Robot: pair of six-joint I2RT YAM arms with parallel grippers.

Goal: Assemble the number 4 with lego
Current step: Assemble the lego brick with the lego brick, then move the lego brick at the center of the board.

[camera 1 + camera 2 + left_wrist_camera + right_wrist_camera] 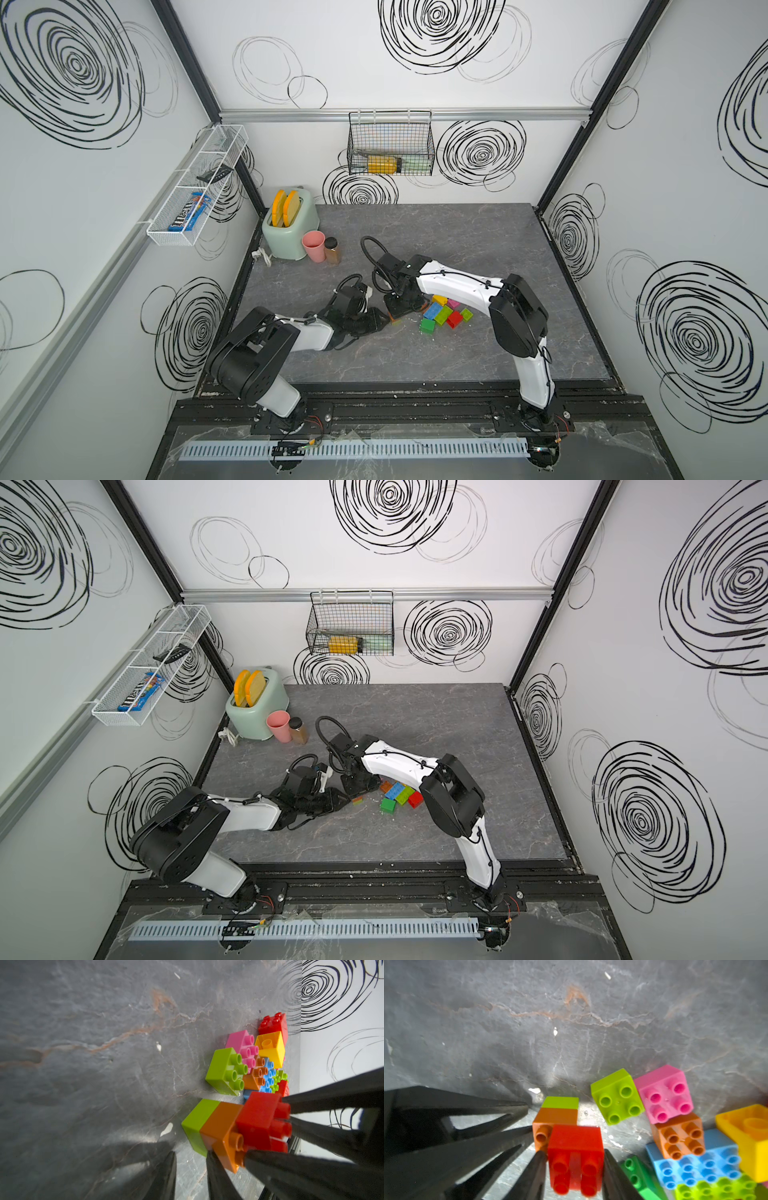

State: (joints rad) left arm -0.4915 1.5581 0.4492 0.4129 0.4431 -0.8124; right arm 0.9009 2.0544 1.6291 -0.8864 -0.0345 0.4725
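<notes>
red lego brick (576, 1147) btwn right hand (574, 1169) fingers, atop orange/lime stack (556, 1113)

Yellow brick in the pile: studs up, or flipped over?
Flipped over. In the right wrist view the yellow brick shows its hollow underside with the round inner tube; none of its studs are visible.

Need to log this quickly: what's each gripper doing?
Left gripper: partly open and empty, beside the orange brick.
Right gripper: straddling the red brick; grip cannot be told.
</notes>
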